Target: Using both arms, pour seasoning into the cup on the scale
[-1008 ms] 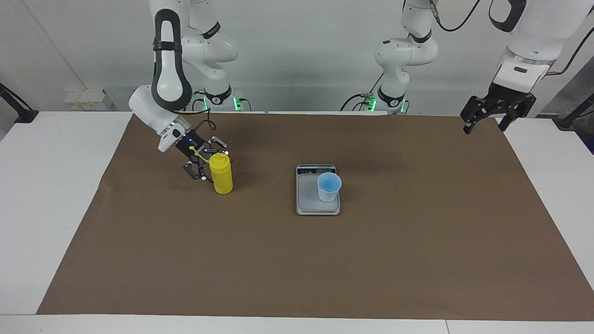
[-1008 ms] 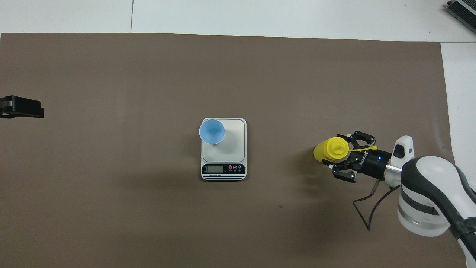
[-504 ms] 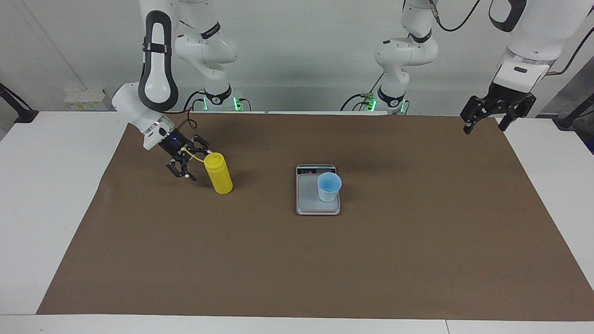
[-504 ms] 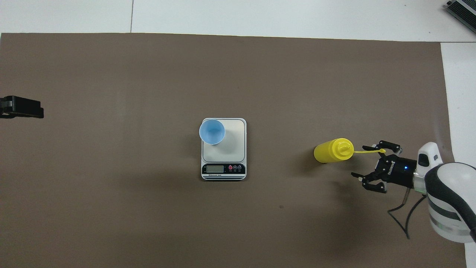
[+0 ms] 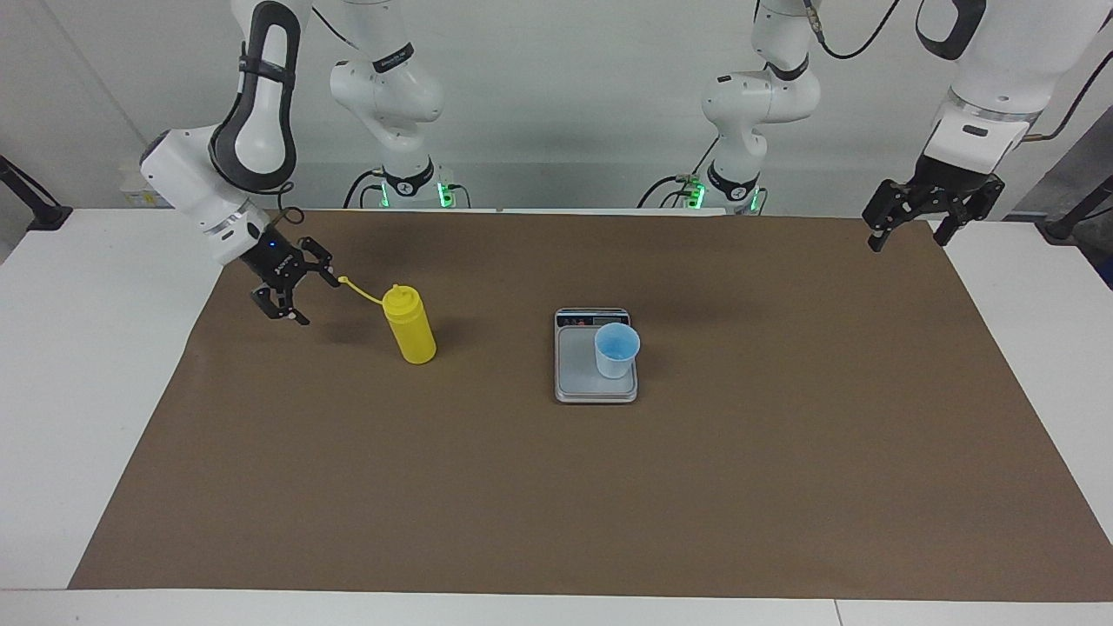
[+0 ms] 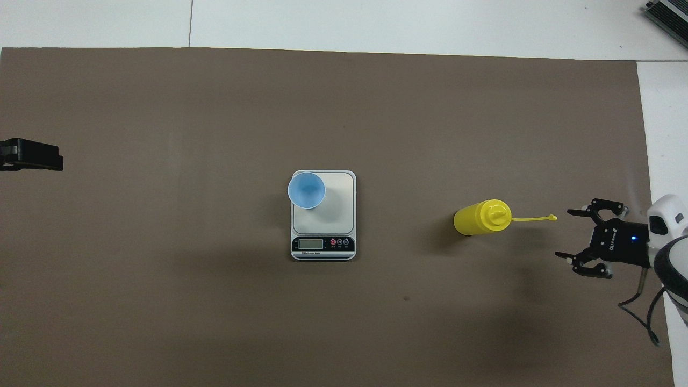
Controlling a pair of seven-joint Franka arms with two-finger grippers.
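Right gripper [image 5: 297,296] has backed off the seasoning [image 5: 411,326], jaws spread, holding nothing; I see the bottle upright on the mat, cup [image 5: 616,349] on scale [image 5: 576,369]. Left gripper [image 5: 911,228] waits, spread.

The right gripper [image 5: 294,294] has backed away from the yellow seasoning bottle [image 5: 410,326], jaws wide and empty, toward the right arm's end of the bench. The bottle's cap strap [image 5: 360,290], earlier between the gripper's fingers, now sticks out free, and the bottle stands upright after tilting.
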